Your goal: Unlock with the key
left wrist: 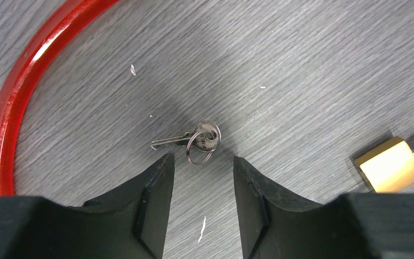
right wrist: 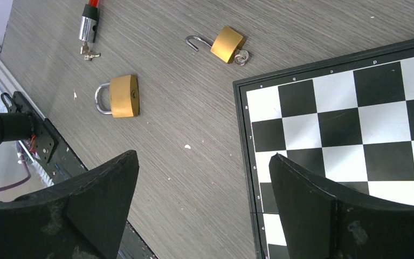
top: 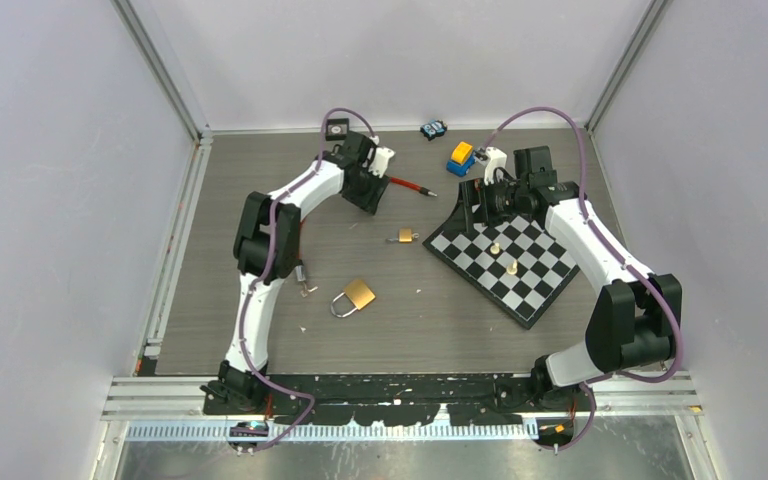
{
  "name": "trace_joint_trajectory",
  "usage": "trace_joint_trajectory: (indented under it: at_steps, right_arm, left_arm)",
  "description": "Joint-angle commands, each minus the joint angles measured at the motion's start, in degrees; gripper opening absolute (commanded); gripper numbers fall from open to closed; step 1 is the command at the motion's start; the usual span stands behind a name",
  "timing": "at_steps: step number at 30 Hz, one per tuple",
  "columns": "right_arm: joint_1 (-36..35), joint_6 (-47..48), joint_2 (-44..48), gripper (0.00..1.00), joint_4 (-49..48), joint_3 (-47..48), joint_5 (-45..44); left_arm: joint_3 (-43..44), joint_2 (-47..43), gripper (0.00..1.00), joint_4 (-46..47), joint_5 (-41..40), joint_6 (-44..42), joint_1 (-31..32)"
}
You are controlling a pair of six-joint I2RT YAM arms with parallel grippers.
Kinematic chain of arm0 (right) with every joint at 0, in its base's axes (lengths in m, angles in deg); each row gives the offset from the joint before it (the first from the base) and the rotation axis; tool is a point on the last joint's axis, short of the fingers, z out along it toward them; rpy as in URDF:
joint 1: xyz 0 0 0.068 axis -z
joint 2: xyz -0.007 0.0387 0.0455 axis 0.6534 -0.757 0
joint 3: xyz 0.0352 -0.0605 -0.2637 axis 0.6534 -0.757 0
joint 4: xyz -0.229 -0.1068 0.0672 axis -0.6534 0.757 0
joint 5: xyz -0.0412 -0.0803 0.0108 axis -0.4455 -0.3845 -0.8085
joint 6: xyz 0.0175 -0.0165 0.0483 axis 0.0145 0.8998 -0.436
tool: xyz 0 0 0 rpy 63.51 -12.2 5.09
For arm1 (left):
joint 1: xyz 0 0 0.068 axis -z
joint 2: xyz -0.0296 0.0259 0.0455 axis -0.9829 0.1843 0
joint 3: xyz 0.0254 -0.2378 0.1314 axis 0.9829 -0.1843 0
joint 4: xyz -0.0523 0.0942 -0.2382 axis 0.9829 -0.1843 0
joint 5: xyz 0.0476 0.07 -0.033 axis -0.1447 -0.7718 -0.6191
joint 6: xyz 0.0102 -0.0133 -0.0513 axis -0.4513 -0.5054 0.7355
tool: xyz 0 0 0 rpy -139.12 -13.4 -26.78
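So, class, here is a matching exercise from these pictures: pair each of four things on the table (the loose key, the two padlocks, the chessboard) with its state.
Things:
1. loose key
2. small padlock
3. large padlock
4. chessboard

States:
A. shackle shut
B. carries two pale pieces
C. lying flat, in no lock
D. shackle swung open like a hook

Pairs: 1-C, 2-D, 3-A, 4-B
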State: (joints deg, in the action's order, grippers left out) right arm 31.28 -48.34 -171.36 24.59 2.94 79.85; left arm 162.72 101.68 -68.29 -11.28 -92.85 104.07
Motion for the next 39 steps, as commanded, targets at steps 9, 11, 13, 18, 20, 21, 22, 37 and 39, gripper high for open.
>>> trace_joint_trajectory:
  at_steps: [9,11,13,18,20,21,22,37,39]
  right_arm:
    - [0.29,0.95,-0.20,0.96,-0.38,1.86,1.45]
    - [0.29,0.97,-0.26,0.96,-0.36,1.86,1.46]
    - [0.29,0.96,-0.44,0.96,-0.39,1.86,1.50]
    - [0.29,0.97,-0.60,0.96,-0.30,1.94,1.68]
    - [0.29,0.97,-0.56,0.96,-0.28,1.95,1.80]
    - [0.29,0.92,-0.57,0.96,-0.30,1.92,1.81]
    - [0.29,0.93,-0.53,0.96,-0.31,1.94,1.81]
    - [0.29,-0.11,-0.10,0.96,-0.53,1.87,5.06]
    - [0.12,-1.67,0.06,0.96,-1.70,1.41,6.87]
  left_arm:
    - [6.21,3.55,0.37,-2.92,1.68,1.10,0.19]
    - [6.47,3.63,0.33,-3.07,1.71,1.27,0.19]
    - [6.44,3.57,0.29,-3.17,1.62,1.14,0.19]
    - [6.34,3.07,0.19,-3.29,1.54,1.40,0.19]
    - [6.34,2.75,0.13,-3.34,1.49,1.37,0.19]
    - [6.26,2.44,0.11,-3.52,1.49,1.20,0.12]
    - [6.21,2.12,0.08,-3.68,1.53,1.06,0.10]
    - [-12.83,-16.89,0.00,-0.74,17.96,-9.48,0.01]
    - [-18.75,-22.22,0.00,-0.33,23.76,-12.29,0.01]
